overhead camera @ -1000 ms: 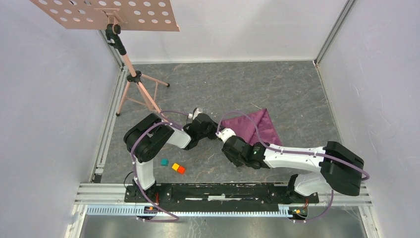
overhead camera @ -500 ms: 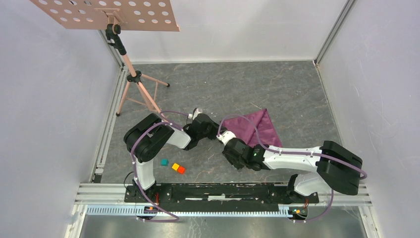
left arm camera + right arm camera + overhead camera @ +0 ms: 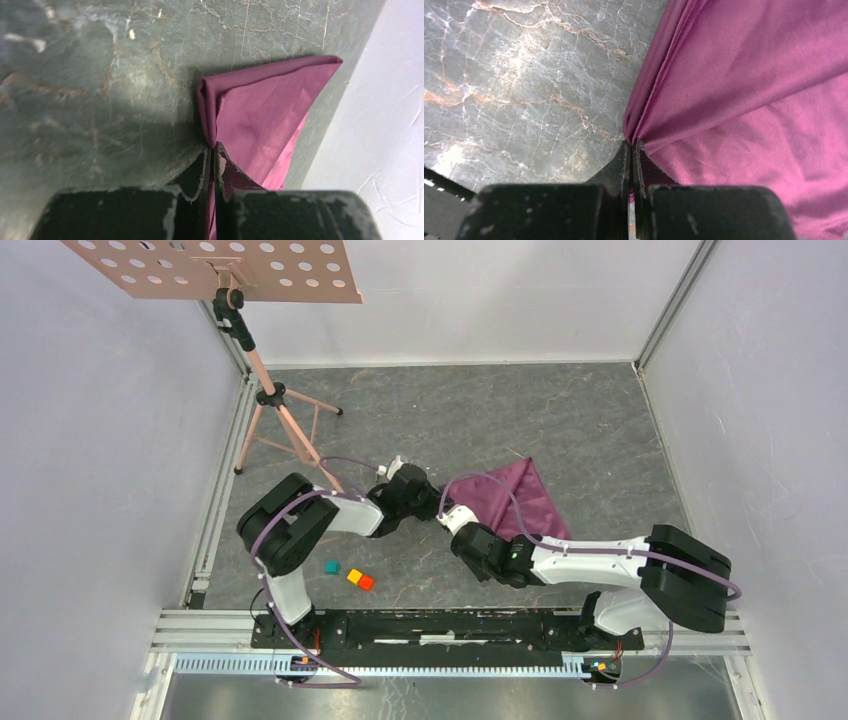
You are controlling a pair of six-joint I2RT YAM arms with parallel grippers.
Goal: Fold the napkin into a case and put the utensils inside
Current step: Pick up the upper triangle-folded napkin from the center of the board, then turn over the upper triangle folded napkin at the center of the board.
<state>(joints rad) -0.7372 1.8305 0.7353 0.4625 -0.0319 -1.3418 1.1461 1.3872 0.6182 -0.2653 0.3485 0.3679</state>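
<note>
From above, my wrists [image 3: 408, 495] cover the napkin's [image 3: 520, 502] corner at 9 o'clock, hiding both pinches. At my right claw [image 3: 631, 150] the cloth runs out of view at 12 and 3 o'clock. At my left claw [image 3: 213, 155] it vanishes between the fingers at 6 o'clock. The music stand's [image 3: 215, 265] plate is cut at 12 o'clock.

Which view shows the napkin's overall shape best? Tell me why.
Top external: the napkin lies there as a nearly whole folded triangle, only its near edge hidden by the right arm. Left wrist shows one folded corner pinched in the left gripper; right wrist shows a folded edge pinched in the right gripper.
</note>
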